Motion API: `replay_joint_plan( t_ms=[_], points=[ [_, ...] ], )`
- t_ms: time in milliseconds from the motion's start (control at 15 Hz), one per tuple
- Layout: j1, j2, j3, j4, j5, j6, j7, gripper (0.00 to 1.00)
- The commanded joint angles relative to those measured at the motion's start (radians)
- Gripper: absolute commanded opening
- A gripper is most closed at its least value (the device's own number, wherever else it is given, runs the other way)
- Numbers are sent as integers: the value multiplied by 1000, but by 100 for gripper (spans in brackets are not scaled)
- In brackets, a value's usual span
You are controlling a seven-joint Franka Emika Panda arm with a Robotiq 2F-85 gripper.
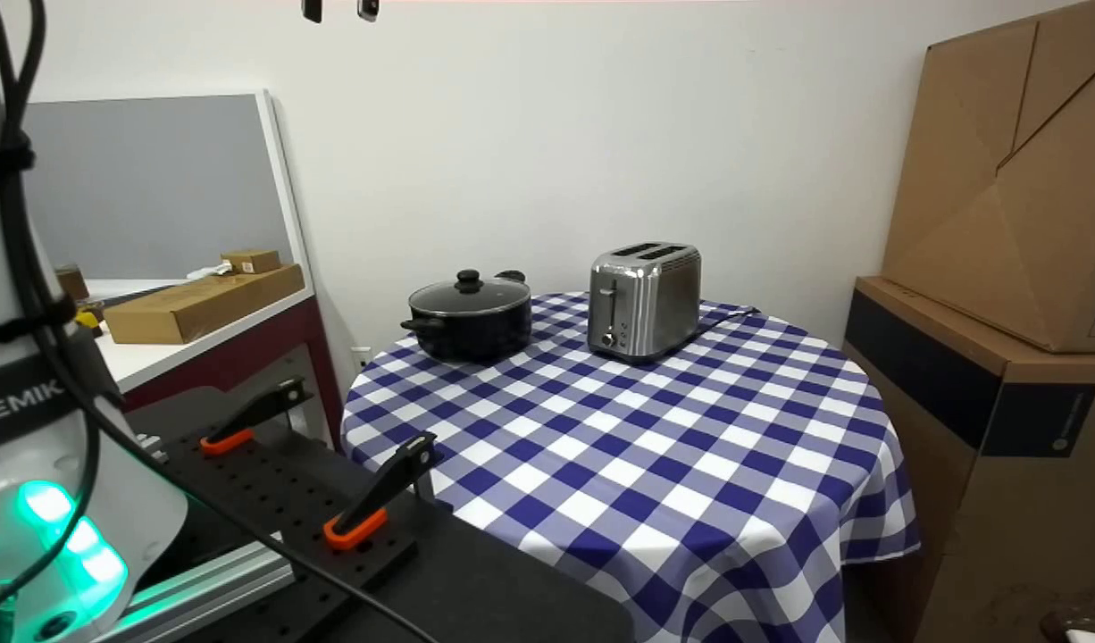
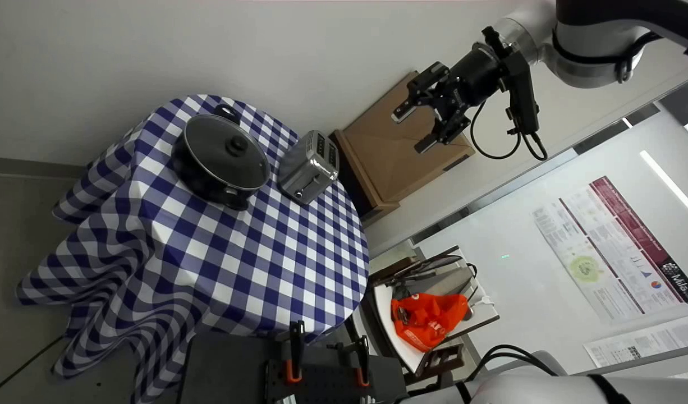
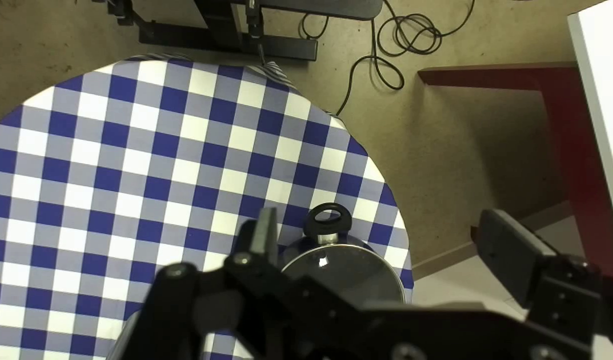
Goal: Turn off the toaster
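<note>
The silver toaster (image 1: 647, 302) stands upright on the checkered tablecloth, its dark slots on top. Its front lever (image 1: 607, 291) is near the top of its track, with a small knob (image 1: 609, 339) below. The toaster also shows in an exterior view (image 2: 308, 168). In the wrist view only a thin silver edge, possibly the toaster's, shows at the bottom left, mostly hidden by the gripper. My gripper (image 2: 409, 133) is open and empty, high above the table and touching nothing. Its fingertips show at the top of an exterior view (image 1: 339, 11) and wide apart in the wrist view (image 3: 379, 217).
A black lidded pot (image 1: 472, 326) stands beside the toaster; its lid and handle show in the wrist view (image 3: 347, 272). Black clamps (image 1: 382, 487) sit by the robot base. Large cardboard boxes (image 1: 1003, 179) stand beyond the round table (image 1: 655, 446). A cord runs behind the toaster.
</note>
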Motion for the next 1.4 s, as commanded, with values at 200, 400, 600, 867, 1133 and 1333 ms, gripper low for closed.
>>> replay_joint_plan(
  t_ms=[200,400,600,867,1133,1333],
  points=[
    [-4,1,3,3,1,-3,-1,100],
    [-4,1,3,3,1,-3,-1,100],
    [-10,-14,17,-12,-41,39,33,100],
    [-19,-34,38,-54,-181,245,75,100],
    [-45,-14,33,-99,-206,486,202,100],
    [-90,19,33,-140,-260,655,298,100]
  ],
)
